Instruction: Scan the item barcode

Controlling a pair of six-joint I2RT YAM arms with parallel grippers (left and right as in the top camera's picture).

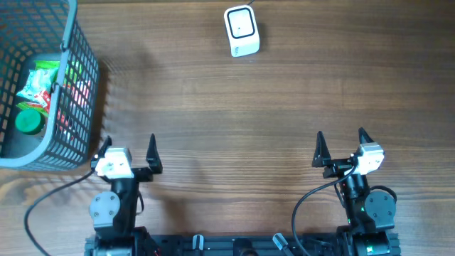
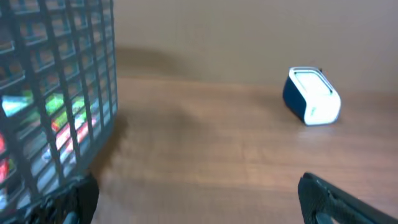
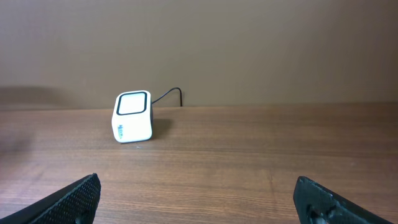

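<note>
A small white barcode scanner (image 1: 242, 30) with a dark-framed window stands at the far middle of the wooden table; it also shows in the left wrist view as the scanner (image 2: 313, 96) and in the right wrist view as the scanner (image 3: 132, 117). Colourful packaged items (image 1: 44, 84) and a green lid (image 1: 29, 122) lie inside a grey plastic basket (image 1: 79, 107) at the far left. My left gripper (image 1: 128, 148) is open near the front edge, just right of the basket, holding nothing. My right gripper (image 1: 340, 139) is open at the front right, also holding nothing.
The basket's mesh wall (image 2: 62, 93) fills the left of the left wrist view, close to my left fingers. A black cable (image 3: 166, 94) runs from the scanner toward the back wall. Bare wood lies between both grippers and the scanner.
</note>
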